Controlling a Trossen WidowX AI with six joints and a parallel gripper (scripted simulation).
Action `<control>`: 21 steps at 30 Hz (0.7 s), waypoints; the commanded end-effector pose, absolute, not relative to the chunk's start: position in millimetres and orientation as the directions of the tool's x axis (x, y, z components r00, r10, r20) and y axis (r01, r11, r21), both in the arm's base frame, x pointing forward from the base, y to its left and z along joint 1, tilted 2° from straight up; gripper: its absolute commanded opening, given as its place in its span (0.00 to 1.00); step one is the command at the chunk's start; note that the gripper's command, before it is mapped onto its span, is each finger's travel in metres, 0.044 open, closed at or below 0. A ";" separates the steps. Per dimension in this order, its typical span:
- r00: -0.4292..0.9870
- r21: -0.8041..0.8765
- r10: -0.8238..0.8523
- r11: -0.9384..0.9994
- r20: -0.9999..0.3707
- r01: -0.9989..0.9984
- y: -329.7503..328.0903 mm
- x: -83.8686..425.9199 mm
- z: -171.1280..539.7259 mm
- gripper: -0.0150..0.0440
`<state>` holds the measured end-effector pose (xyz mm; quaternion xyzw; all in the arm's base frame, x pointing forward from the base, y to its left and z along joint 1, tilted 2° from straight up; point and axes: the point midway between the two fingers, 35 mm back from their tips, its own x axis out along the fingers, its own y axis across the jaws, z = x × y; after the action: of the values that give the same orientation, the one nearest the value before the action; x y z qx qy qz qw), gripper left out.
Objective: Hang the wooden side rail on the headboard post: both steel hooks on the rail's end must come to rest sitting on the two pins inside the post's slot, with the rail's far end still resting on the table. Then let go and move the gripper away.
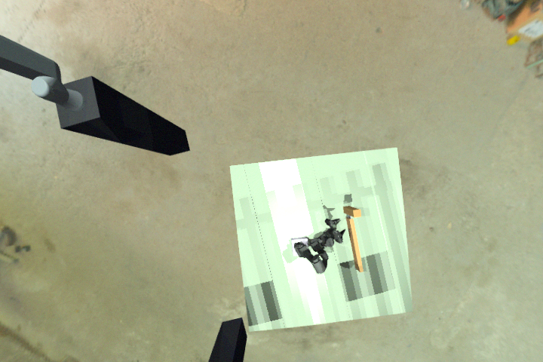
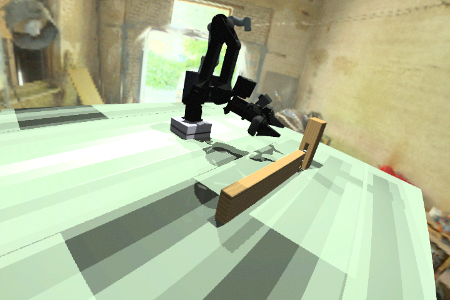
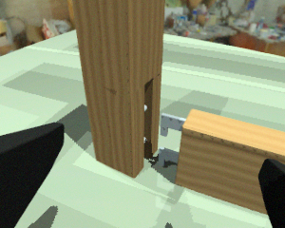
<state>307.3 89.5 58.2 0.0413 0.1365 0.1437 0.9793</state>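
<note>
The wooden side rail (image 1: 354, 245) (image 2: 260, 180) (image 3: 228, 161) stands on its narrow edge along the table. The headboard post (image 1: 352, 211) (image 2: 313, 139) (image 3: 111, 95) stands upright beyond its hook end. In the wrist view, the upper steel hook (image 3: 172, 119) and the lower steel hook (image 3: 168, 156) stick out towards the post's slot (image 3: 148, 119), with a gap between. Two small pins show in the slot, an upper pin (image 3: 145, 108) and a lower pin (image 3: 145, 140). My gripper (image 1: 341, 226) (image 2: 281, 130) (image 3: 163, 151) is open and empty, above the table on the arm-base side of post and rail, touching neither.
The arm's base (image 2: 190, 127) stands on the table (image 1: 259, 183) (image 2: 37, 197), to the left of the rail and post in the top and exterior views. The post stands nearer the table's far right edge in the exterior view. Striped shadows cross the table.
</note>
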 end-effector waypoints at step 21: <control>0.704 0.015 0.474 0.835 -0.529 -0.550 77.8 367.5 56.0 1.00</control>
<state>343.7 89.7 39.3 -0.0308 0.2232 0.2080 0.9518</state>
